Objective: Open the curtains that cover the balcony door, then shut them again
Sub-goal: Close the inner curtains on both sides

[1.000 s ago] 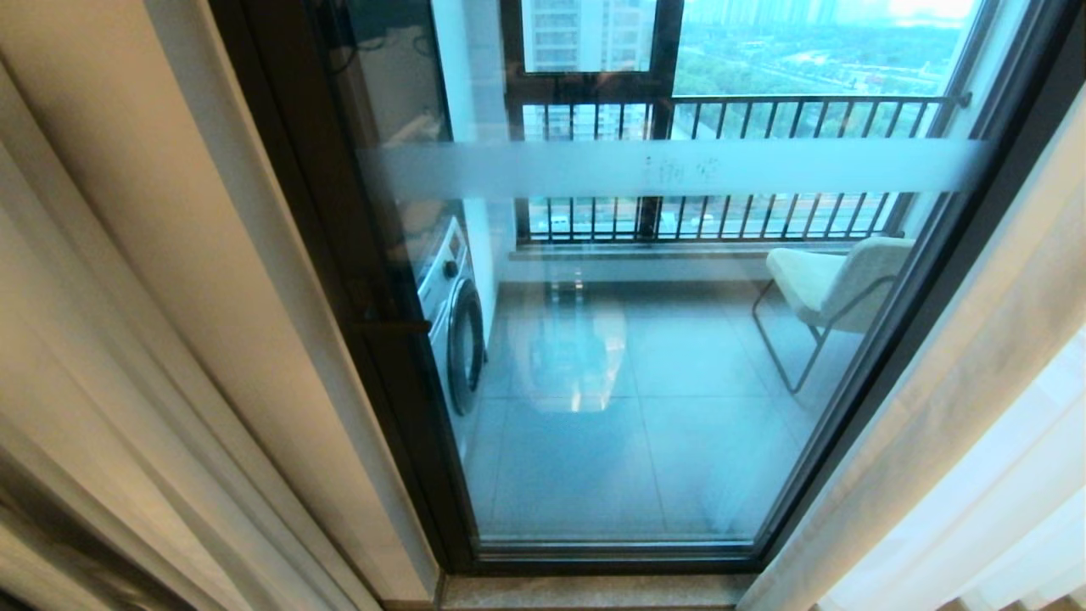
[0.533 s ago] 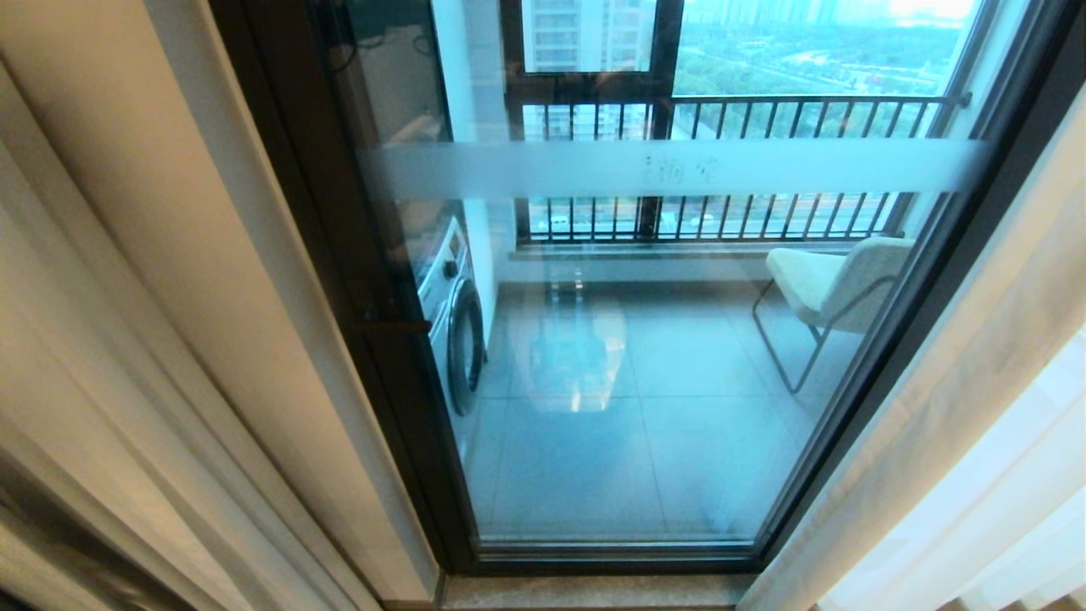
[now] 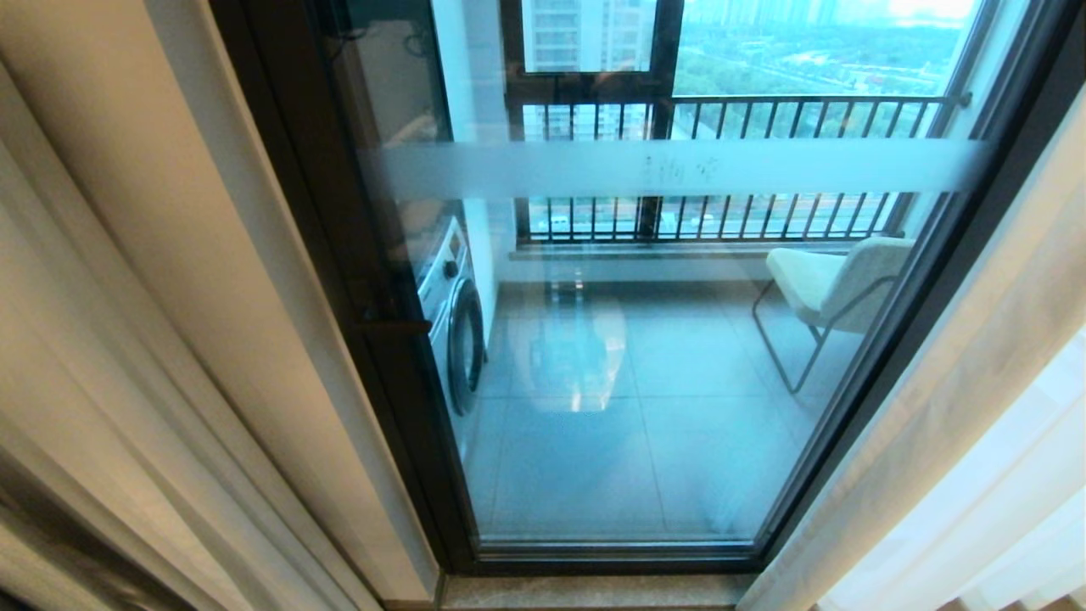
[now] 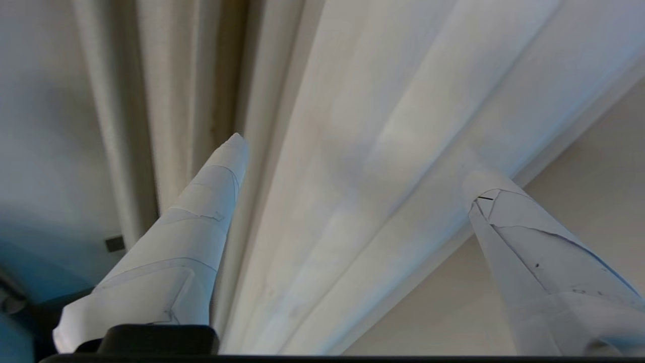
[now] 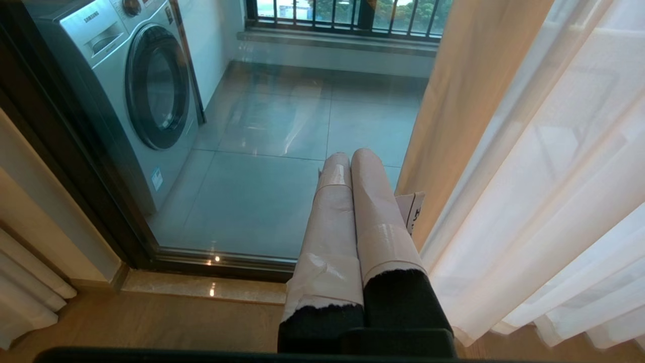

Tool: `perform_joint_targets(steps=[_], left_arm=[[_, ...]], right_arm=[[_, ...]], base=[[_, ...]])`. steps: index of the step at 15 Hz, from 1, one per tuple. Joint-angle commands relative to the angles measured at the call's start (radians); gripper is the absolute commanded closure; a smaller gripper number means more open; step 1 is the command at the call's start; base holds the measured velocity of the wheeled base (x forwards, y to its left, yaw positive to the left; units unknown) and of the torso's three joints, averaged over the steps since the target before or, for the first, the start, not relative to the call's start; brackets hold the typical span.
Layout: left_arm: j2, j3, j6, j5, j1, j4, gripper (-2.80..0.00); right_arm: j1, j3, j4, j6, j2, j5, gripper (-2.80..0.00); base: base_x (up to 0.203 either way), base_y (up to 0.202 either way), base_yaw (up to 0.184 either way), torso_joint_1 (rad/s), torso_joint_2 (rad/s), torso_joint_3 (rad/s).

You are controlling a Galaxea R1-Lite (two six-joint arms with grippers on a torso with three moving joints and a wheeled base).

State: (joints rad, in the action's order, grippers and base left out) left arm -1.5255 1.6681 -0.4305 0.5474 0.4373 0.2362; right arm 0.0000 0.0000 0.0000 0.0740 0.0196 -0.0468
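The balcony door (image 3: 679, 167), glass in a dark frame with a frosted band, stands uncovered in the middle of the head view. The curtains hang bunched at either side: pale folds on the left (image 3: 93, 399) and sheer white fabric on the right (image 3: 1001, 509). Neither gripper shows in the head view. My left gripper (image 4: 356, 157) is open, its taped fingers (image 4: 201, 217) spread wide around white curtain folds (image 4: 383, 131) without pinching them. My right gripper (image 5: 347, 154) is shut and empty, low in front of the door glass (image 5: 252, 176), beside the sheer right curtain (image 5: 554, 176).
Beige drapes hang beside the sheers (image 3: 993, 280) (image 5: 473, 75) (image 4: 176, 75). Behind the glass are a washing machine (image 3: 454, 314), a pale chair (image 3: 836, 284) and a black railing (image 3: 721, 110). A stone threshold (image 3: 594, 591) and wooden floor (image 5: 151, 322) lie before the door.
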Motion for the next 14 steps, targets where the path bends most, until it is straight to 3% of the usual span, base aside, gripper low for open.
perform_joint_targets(steps=[1,5,14], left_arm=[[-0.087,0.062,-0.005,-0.008,0.002,0.003,-2.8],[-0.143,0.131,-0.007,-0.095,0.004,0.003,-2.8],[-0.257,0.272,-0.003,-0.098,0.052,0.003,-2.8]], right_arm=[[0.0,0.0,0.0,0.001,0.005,-0.001,0.0],[0.0,0.0,0.0,0.001,0.007,-0.001,0.0],[0.0,0.0,0.0,0.001,0.011,-0.001,0.0]], base=[[0.0,0.0,0.0,0.0,0.0,0.0],[0.0,0.0,0.0,0.0,0.0,0.0],[0.0,0.0,0.0,0.0,0.0,0.0]])
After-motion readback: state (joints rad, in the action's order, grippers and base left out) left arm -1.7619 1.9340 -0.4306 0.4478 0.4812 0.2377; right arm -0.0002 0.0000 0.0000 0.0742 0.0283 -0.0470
